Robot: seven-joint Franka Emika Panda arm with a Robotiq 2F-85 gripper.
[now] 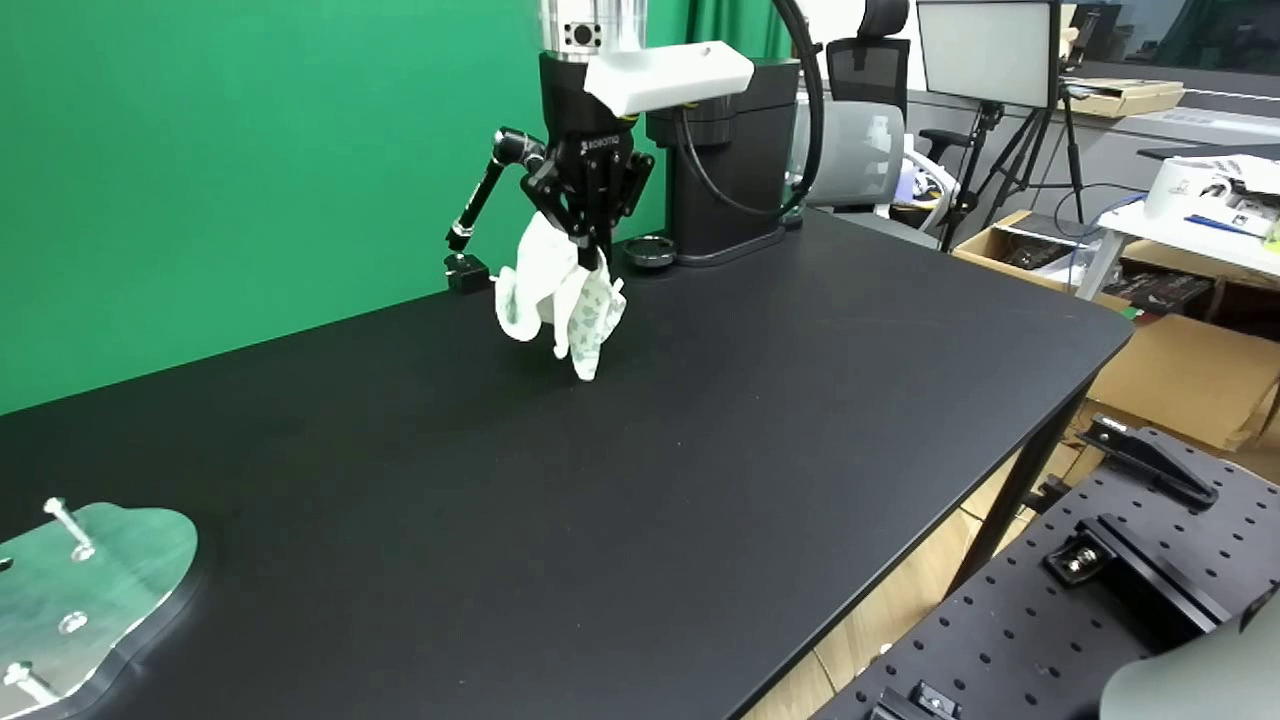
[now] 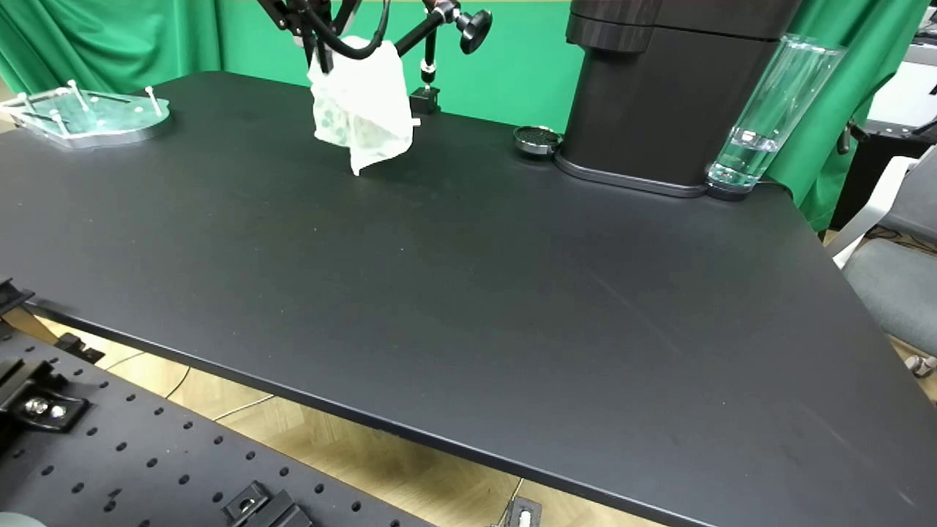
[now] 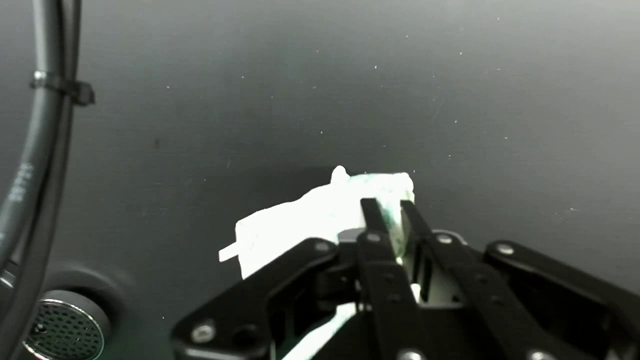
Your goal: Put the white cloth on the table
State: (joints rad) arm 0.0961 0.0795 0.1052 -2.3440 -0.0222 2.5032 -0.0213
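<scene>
The white cloth (image 1: 540,270), with a pale green pattern on part of it, hangs bunched from my gripper (image 1: 588,256) toward the back of the black table (image 1: 700,480). It also hangs there in an exterior view (image 2: 362,106), beside my gripper (image 2: 322,62). Its lowest corner is close to the tabletop; I cannot tell whether it touches. In the wrist view the cloth (image 3: 300,225) shows between the nearly closed fingertips of my gripper (image 3: 388,201) and spreads to the left. Part of the cloth is hidden behind the fingers.
A black jointed stand (image 1: 485,195) rises right by the cloth; its arm (image 2: 421,33) reaches toward the cloth. A small round metal strainer (image 2: 538,139) and a black coffee machine (image 2: 670,102) stand on the back of the table. A clear plate with bolts (image 1: 110,570) lies on it.
</scene>
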